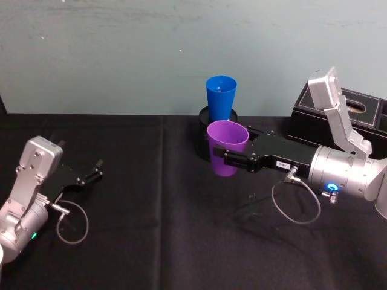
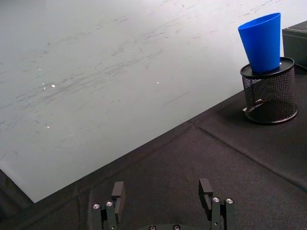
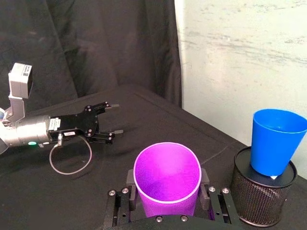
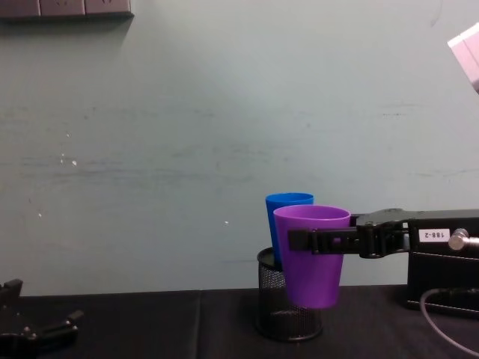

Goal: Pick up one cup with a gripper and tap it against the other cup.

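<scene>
Far to the left of the mesh pen holder [image 1: 203, 134], the left gripper [image 1: 94, 171] rests low over the black cloth [image 1: 151, 229], fingers spread, nothing between them. The blue cup [image 1: 221, 96] stands upright on the upturned holder itself. Just in front of the holder, the right gripper [image 1: 233, 160] is clamped round the purple cup [image 1: 227, 147], carrying it upright, clear of the cloth. So the pick-up looks done. The tap is left, I'd say, as the right wrist view shows a gap between the cups. The blue cup's base is in plain sight on the holder's closed top, and the purple cup covers part of the holder.
</scene>
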`<state>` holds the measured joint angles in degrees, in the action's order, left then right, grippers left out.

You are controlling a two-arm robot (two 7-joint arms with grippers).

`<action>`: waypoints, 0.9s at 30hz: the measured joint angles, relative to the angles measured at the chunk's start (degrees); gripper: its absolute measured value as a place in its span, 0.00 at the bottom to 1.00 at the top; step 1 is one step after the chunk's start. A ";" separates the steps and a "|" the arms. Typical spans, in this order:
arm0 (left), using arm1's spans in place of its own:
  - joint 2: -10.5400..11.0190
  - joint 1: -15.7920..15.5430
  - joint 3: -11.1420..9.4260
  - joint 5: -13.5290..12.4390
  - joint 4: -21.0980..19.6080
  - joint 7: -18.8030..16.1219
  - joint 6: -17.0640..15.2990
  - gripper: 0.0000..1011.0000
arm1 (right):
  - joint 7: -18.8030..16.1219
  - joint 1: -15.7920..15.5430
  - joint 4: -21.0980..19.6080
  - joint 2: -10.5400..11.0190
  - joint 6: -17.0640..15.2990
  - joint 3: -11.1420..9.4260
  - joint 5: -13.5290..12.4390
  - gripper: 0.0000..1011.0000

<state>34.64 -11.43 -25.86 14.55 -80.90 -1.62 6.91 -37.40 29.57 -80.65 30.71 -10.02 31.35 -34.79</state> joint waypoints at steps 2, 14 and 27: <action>0.00 0.00 0.00 0.00 0.00 0.00 0.00 1.00 | 0.00 0.00 0.01 -0.01 -0.02 -0.01 0.01 0.73; 0.00 0.00 0.00 0.00 0.00 0.00 0.00 1.00 | 0.03 0.06 0.07 -0.06 -0.08 -0.02 0.09 0.73; 0.00 0.00 0.00 0.00 0.00 0.00 0.00 1.00 | 0.03 0.09 0.07 -0.06 -0.14 -0.02 0.13 0.73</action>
<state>34.65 -11.43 -25.86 14.55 -80.90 -1.62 6.91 -37.37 29.66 -80.58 30.65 -10.16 31.33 -34.66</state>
